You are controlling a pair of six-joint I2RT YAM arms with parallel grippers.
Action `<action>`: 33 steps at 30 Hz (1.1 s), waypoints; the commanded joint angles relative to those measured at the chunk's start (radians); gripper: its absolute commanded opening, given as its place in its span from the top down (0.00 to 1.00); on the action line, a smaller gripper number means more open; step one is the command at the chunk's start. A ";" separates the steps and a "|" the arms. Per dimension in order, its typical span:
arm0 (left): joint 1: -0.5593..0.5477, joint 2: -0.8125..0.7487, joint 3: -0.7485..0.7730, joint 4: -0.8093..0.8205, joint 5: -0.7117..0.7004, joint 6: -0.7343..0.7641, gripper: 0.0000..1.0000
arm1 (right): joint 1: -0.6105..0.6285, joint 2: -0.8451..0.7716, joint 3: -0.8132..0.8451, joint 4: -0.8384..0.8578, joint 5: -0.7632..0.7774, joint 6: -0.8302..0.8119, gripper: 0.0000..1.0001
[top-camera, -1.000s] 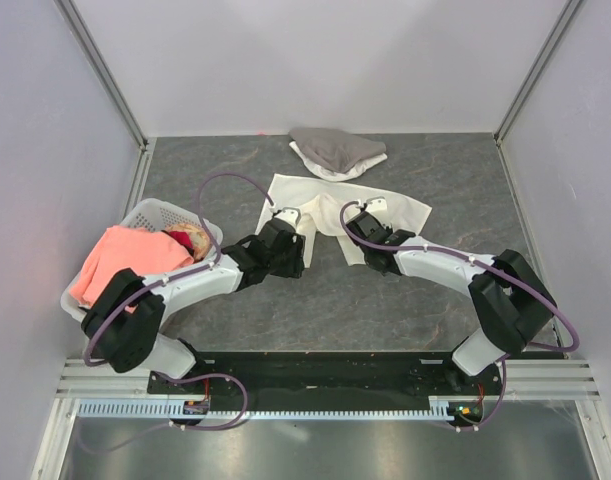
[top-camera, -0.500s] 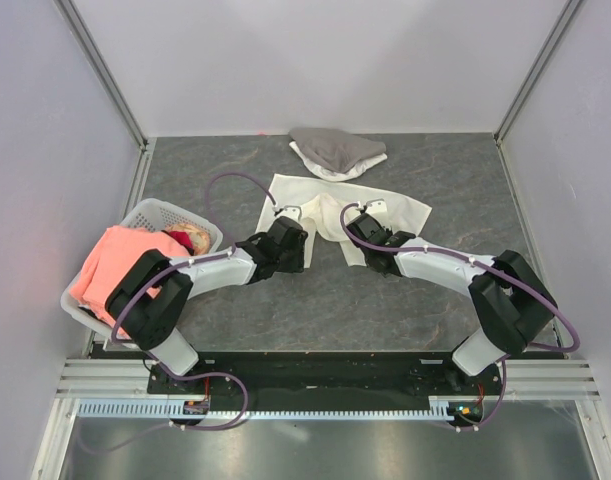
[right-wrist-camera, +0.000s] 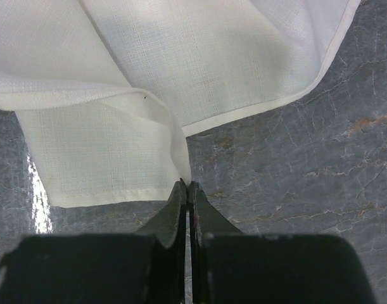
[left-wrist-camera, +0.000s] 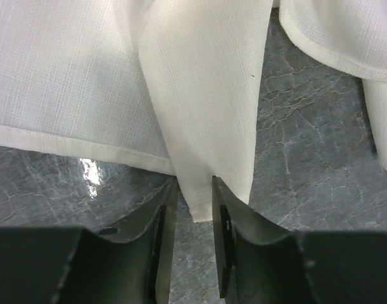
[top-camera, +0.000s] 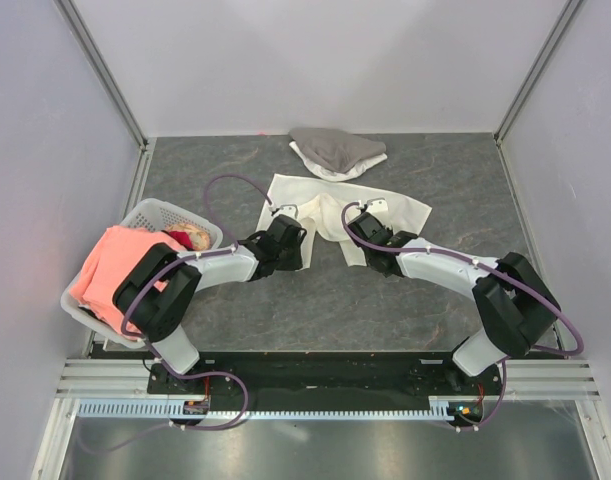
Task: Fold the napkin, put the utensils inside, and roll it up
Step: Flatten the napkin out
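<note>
The cream-white napkin (top-camera: 330,205) lies rumpled on the dark table behind both grippers. In the left wrist view a folded flap of the napkin (left-wrist-camera: 206,95) reaches down between the fingers of my left gripper (left-wrist-camera: 193,187). Its jaws stand narrowly apart around that flap's end. From above, the left gripper (top-camera: 287,222) sits at the napkin's near-left edge. My right gripper (right-wrist-camera: 185,183) is shut, pinching a raised fold of the napkin (right-wrist-camera: 199,63) at its tips. In the top view the right gripper (top-camera: 363,213) is at the napkin's near middle. The utensils are out of view.
A grey-and-white cloth heap (top-camera: 335,152) lies at the back, just beyond the napkin. A white basket (top-camera: 145,213) at the left holds a salmon-pink cloth (top-camera: 120,262) and some small items. Walls close in the table on three sides.
My left arm has come down onto the napkin's near-left flap and its jaws have narrowed around it. The right arm has stayed put, still pinching.
</note>
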State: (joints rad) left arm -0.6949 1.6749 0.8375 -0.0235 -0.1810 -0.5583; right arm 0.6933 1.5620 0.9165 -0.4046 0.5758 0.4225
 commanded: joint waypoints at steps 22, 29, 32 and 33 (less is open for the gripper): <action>0.001 -0.458 -0.044 -0.121 -0.250 0.112 0.98 | -0.003 -0.256 0.139 -0.134 0.091 -0.060 0.99; 0.001 -0.663 -0.098 -0.239 -0.314 0.144 0.98 | -0.005 -0.387 0.177 -0.180 0.098 -0.123 0.95; 0.001 -0.759 -0.144 -0.289 -0.311 0.118 0.98 | -0.003 -0.405 0.186 -0.247 0.072 -0.111 0.97; 0.001 -0.786 -0.152 -0.303 -0.310 0.112 0.98 | -0.002 -0.407 0.191 -0.275 0.047 -0.103 0.98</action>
State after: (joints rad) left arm -0.6914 0.9916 0.7242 -0.2386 -0.4412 -0.4557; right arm 0.6933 1.1725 1.0679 -0.5648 0.6472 0.3309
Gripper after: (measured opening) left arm 0.022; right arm 0.046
